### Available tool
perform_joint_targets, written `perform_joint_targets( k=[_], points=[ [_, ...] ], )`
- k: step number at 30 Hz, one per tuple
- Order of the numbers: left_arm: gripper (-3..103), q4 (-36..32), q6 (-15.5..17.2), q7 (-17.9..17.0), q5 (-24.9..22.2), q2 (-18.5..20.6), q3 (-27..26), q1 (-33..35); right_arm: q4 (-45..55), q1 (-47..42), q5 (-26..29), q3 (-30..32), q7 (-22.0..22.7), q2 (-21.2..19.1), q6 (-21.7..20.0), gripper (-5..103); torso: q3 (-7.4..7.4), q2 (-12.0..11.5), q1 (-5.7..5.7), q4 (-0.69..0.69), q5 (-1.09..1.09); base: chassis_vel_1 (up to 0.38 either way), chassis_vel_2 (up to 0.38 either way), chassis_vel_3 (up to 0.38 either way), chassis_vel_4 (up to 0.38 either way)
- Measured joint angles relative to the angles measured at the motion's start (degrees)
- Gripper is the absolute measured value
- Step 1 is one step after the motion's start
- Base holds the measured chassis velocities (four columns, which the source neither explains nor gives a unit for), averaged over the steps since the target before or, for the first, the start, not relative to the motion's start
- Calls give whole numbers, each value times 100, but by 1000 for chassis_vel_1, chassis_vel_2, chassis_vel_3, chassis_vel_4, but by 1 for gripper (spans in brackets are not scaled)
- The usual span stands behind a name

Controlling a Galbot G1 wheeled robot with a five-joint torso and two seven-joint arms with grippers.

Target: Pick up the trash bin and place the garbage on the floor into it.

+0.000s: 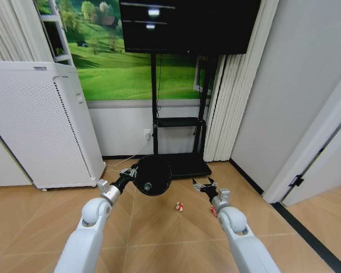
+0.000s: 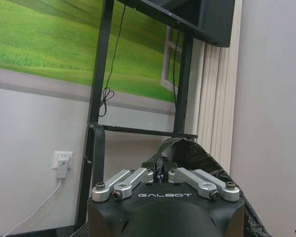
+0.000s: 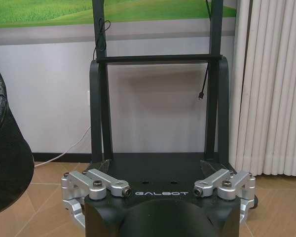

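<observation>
The black trash bin (image 1: 153,175) hung above the floor (image 1: 159,233), its bag-lined rim clenched in the left gripper (image 1: 131,171). A red-and-white wrapper (image 1: 180,206) lay on the floor just below it, another (image 1: 213,211) beside the right gripper (image 1: 205,184), whose fingers (image 3: 209,177) stood spread and empty before the TV stand (image 1: 179,162).

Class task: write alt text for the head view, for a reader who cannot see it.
The left gripper holds the black trash bin above the floor, mouth tilted toward the camera. The open right gripper hovers near a red-and-white wrapper.
</observation>
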Motion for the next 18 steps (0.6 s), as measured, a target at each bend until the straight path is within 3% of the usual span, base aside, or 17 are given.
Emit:
perform_joint_targets(
  k=[9, 14, 18],
  points=[
    [8, 23, 5, 2, -5, 19, 2, -23, -18, 17, -16, -29, -37, 17, 25, 100, 2, 0, 2, 1, 0, -187, 183, 189, -196],
    [8, 28, 5, 1, 7, -24, 3, -16, -174, 29, -153, -49, -74, 13, 385, 100, 2, 0, 3, 2, 0, -226, 205, 222, -230],
    [8, -1, 11, -9, 9, -30, 3, -5, -205, -41, 126, -25, -276, -64, 156, 100, 3, -1, 5, 0, 0, -133, 98, 108, -100]
  ],
)
